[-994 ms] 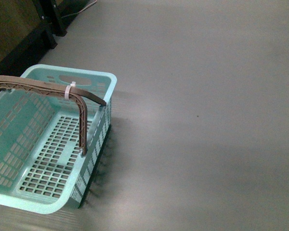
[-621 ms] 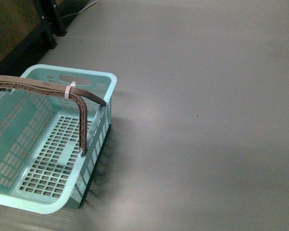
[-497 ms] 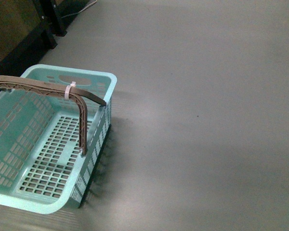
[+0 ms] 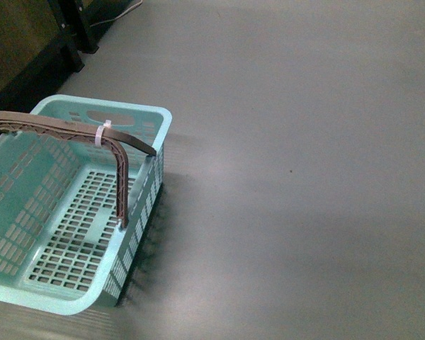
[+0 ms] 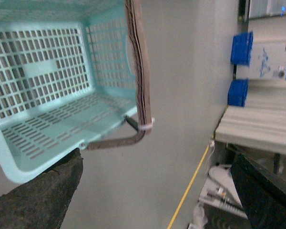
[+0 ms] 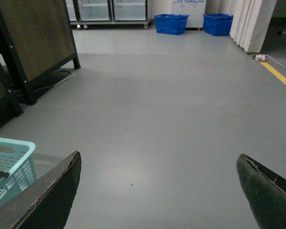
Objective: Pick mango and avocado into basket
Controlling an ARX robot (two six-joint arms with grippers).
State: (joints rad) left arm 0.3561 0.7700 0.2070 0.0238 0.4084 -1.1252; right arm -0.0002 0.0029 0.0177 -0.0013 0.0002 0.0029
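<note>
Both tools gape wide, nothing held, left tool [image 5: 157, 157] and right tool [image 6: 158, 156], over smooth grey floor [image 4: 304, 177]; basket [image 4: 57, 301] stands on it front-left, blue crates [image 6: 171, 23] by far wall, yellow line [image 6: 279, 76] on floor.

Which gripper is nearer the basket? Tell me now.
Left. The left gripper hovers close by the basket, looking into it. The right gripper is off to its side over the floor, with only a basket corner in view.
</note>
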